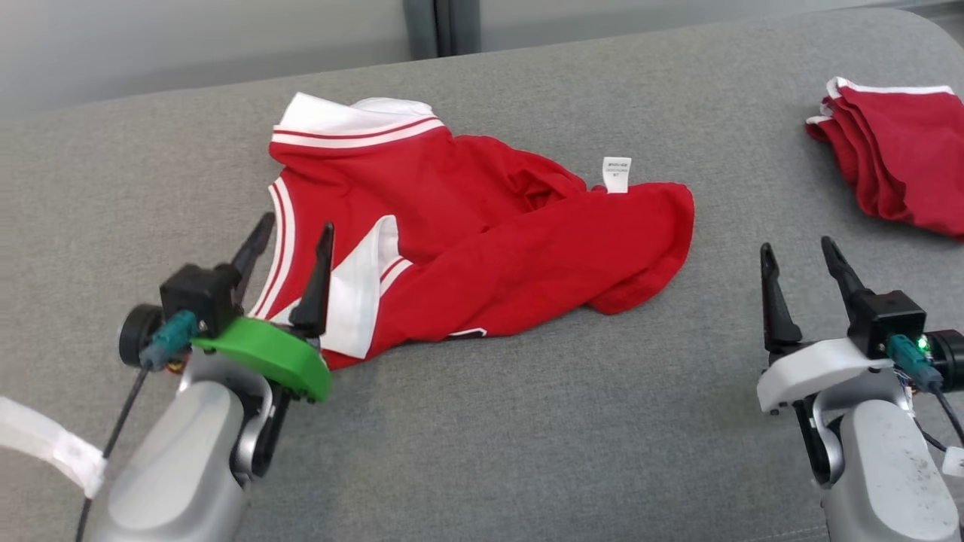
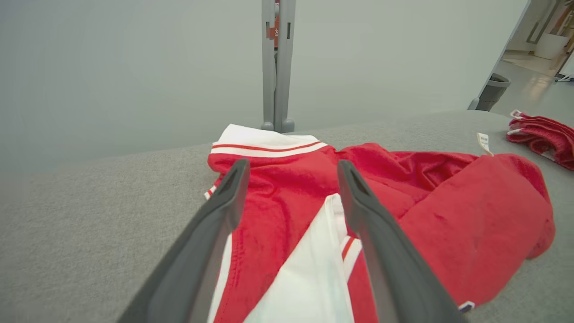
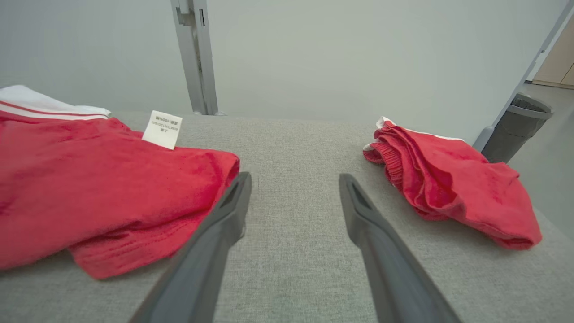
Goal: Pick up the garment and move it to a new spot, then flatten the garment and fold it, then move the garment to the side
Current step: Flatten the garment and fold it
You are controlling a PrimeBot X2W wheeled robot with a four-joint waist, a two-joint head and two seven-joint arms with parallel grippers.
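Red/white garment lies crumpled, unfolded, on grey surface

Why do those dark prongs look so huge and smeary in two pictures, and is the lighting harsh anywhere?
Left wrist view: the left hand sits close to a wide lens, so its fingers loom large and soft-edged. Right wrist view: the right hand looks the same. Head view: soft, even light, only faint shadow under the red garment, no glare.

Red garment, white stripes
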